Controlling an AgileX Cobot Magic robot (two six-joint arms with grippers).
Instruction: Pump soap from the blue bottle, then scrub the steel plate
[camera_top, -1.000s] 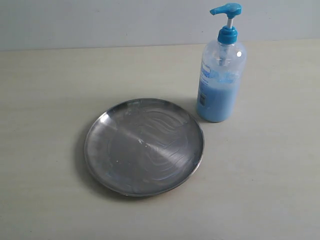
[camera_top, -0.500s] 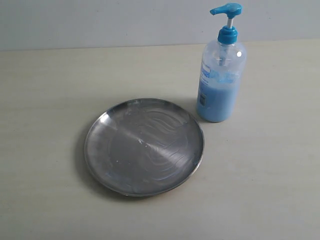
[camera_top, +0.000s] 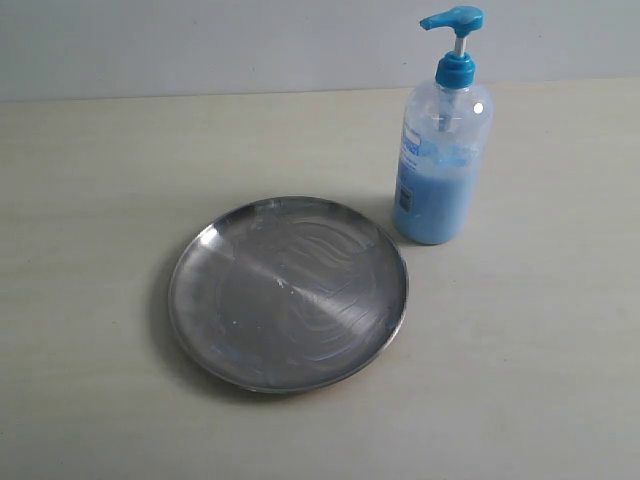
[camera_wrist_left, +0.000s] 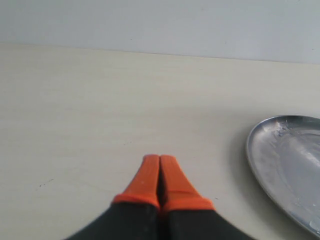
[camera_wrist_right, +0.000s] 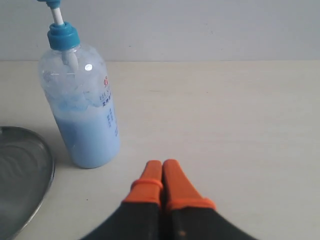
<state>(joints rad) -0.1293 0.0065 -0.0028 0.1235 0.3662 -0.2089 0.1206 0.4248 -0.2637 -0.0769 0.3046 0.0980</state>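
Now we see the steel plate (camera_top: 288, 292) lying flat on the pale desk (camera_top: 100, 180), about in the middle of the exterior view. Its grey surface is shiny and shows streaky swirl marks. The blue bottle (camera_top: 437, 170) stands upright just beside the plate, at its far right edge in that view. We cannot tell whether the two touch. Pale blue liquid (camera_top: 432, 212) fills the lower part of the bottle, and the part above it is clear. The pump head is raised on its white stem, and the spout points to the left of the exterior view.

The left claw (camera_wrist_left: 159, 162) is pressed together, its two orange fingertips (camera_wrist_left: 147, 175) touching each other, with nothing between them. It is above bare desk, and the rim of the plate is near it on one side. The right claw (camera_wrist_right: 162, 167) is also closed tight and holds nothing. It is over the desk near the bottle, apart from it.
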